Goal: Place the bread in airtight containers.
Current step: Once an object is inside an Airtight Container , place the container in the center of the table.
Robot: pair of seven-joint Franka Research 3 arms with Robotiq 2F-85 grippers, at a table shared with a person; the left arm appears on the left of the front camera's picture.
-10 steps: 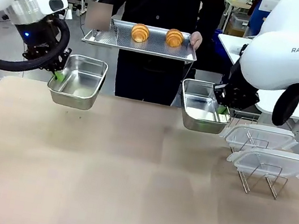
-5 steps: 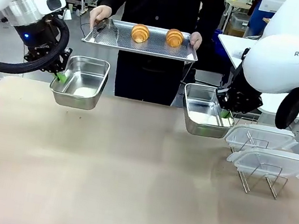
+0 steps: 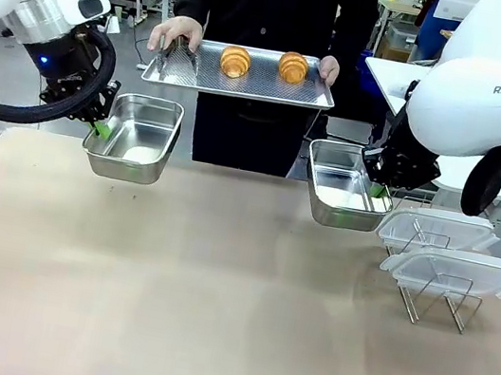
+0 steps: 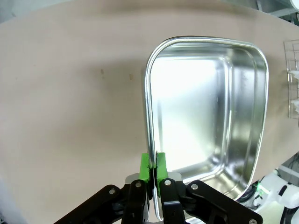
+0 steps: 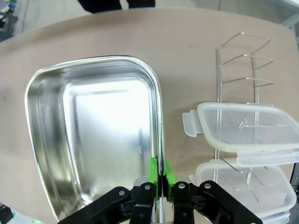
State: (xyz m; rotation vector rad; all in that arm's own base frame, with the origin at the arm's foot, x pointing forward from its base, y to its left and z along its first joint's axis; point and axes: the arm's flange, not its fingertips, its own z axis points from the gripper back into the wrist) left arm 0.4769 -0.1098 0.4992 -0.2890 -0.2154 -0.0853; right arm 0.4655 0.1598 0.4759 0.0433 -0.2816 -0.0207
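Two shiny rectangular steel tubs [image 3: 139, 135] [image 3: 337, 188] are rim-clamped in the left claw [image 3: 100, 129] and right claw [image 3: 377, 189]; either may be twisted loose by a dropped golden-brown ridged croissant [image 3: 235, 61].

The tan table [image 3: 208, 325] bears a wire rack [image 3: 448, 301] with two clear lids [image 3: 456, 268].

The left croissant [image 3: 235, 61] and right croissant [image 3: 293, 67] lie on a tray [image 3: 248, 89]; left tub [image 3: 134, 136], right tub [image 3: 342, 186] empty.
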